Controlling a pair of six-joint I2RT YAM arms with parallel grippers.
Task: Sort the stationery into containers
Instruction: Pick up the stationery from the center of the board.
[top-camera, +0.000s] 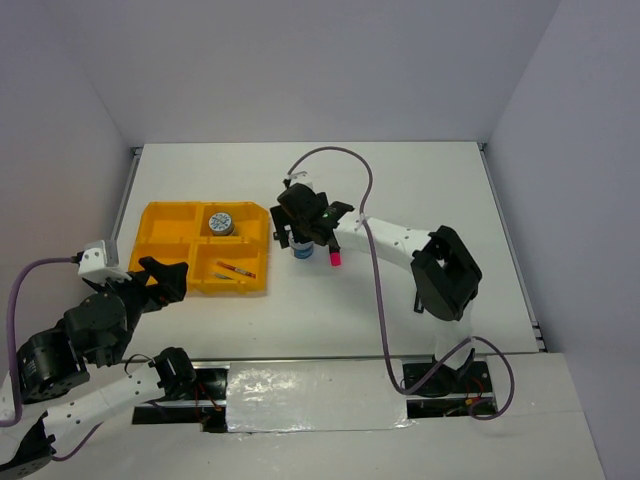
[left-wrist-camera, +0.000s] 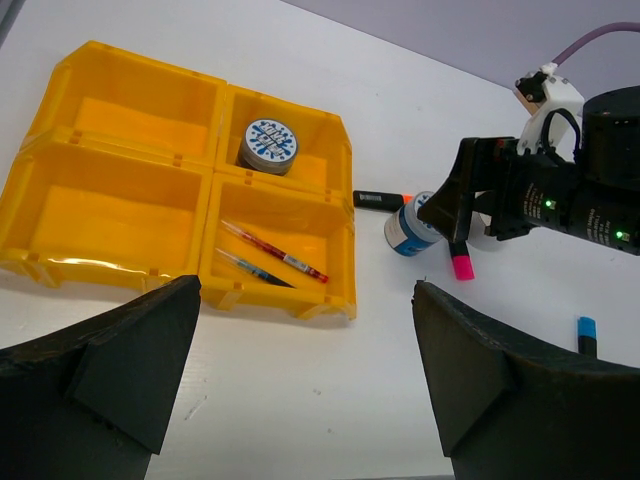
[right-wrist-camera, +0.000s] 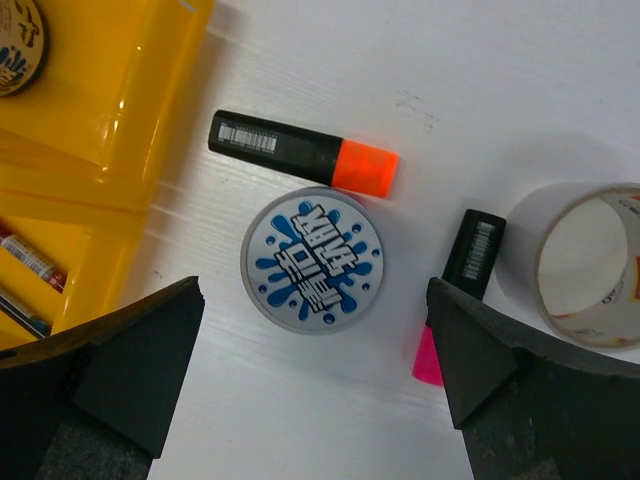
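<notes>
The yellow-orange tray (top-camera: 170, 225) lies at the left, also in the left wrist view (left-wrist-camera: 120, 215). One blue-white lidded tub (left-wrist-camera: 270, 145) lies in its far right compartment. A red pen (left-wrist-camera: 275, 252) and a blue pen (left-wrist-camera: 250, 268) lie in the near right one. My right gripper (right-wrist-camera: 313, 290) is open and empty above the second lidded tub (right-wrist-camera: 312, 260), which lies on the table between the fingers. An orange-capped black marker (right-wrist-camera: 300, 152), the pink highlighter (right-wrist-camera: 465, 270) and the grey tape ring (right-wrist-camera: 585, 265) lie beside it. My left gripper (left-wrist-camera: 306, 300) is open and empty near the tray's front edge.
A blue-capped marker (left-wrist-camera: 586, 335) lies on the table to the right of the pink highlighter. The right arm (top-camera: 400, 240) reaches across the table's middle. The tray's two left compartments hold nothing. White walls enclose the table.
</notes>
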